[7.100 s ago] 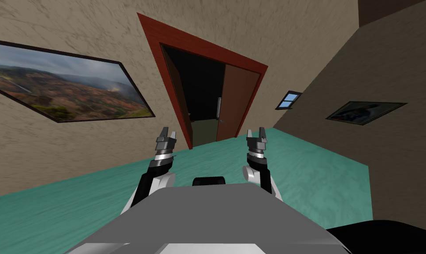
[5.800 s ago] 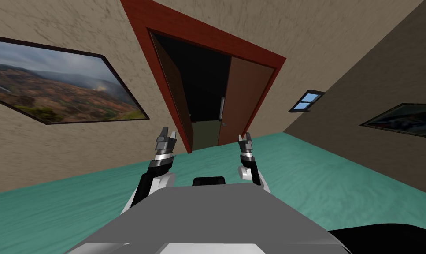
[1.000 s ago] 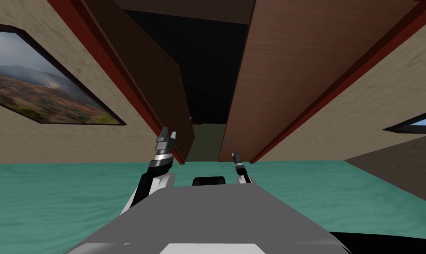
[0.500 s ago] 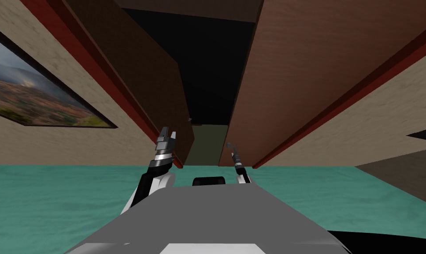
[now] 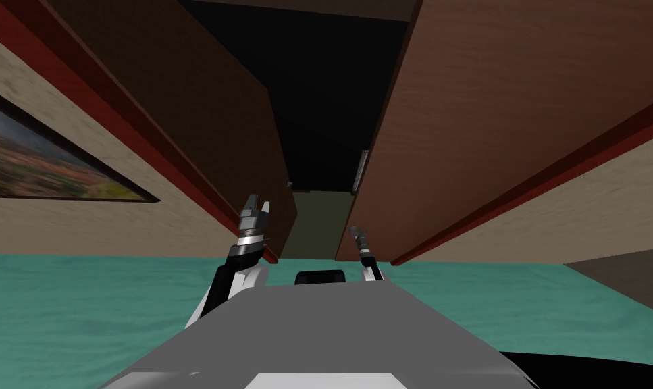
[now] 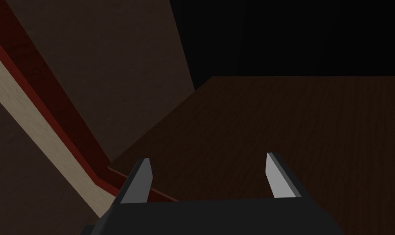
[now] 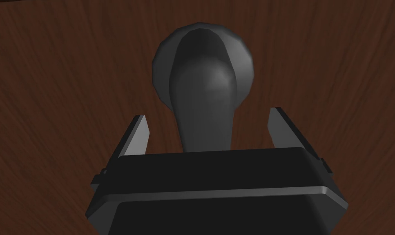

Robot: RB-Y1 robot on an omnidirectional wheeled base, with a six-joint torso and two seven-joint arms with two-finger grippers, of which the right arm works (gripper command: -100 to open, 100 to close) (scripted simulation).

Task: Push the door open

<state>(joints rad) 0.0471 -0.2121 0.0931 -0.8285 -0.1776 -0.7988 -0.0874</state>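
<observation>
Right gripper [image 7: 207, 113] first: fingers [image 7: 138, 130] apart, one on either side of the dark grey handle [image 7: 202, 77]. They are not clamped on it, and I cannot tell whether either blade grazes it. The handle's long axis runs from its round base on the panel back toward the gripper body, down the middle of the gap. Just behind it, square-on to the hand, is the brown right door leaf [image 7: 49, 81]. So the task's thing lies straight ahead of these fingers and very close.

In the head view this gripper sits low against that leaf, near its free edge. The left gripper [image 5: 256, 204] is raised beside the hinge edge of the left door leaf [image 5: 203, 115], which stands swung away from me. Its fingers are apart with nothing between them.

Between the two leaves is a narrow strip of olive floor [image 5: 321, 223], and beyond it a black area [image 5: 318, 81].

Judgement: the right arm is the nearer one and should do the work. The move calls for a straight drive along the gripper's own axis, into the panel at the handle. That spot is far from the hinge side, so leverage should be good. Main risk is the blades skating off the lever as the leaf turns.
</observation>
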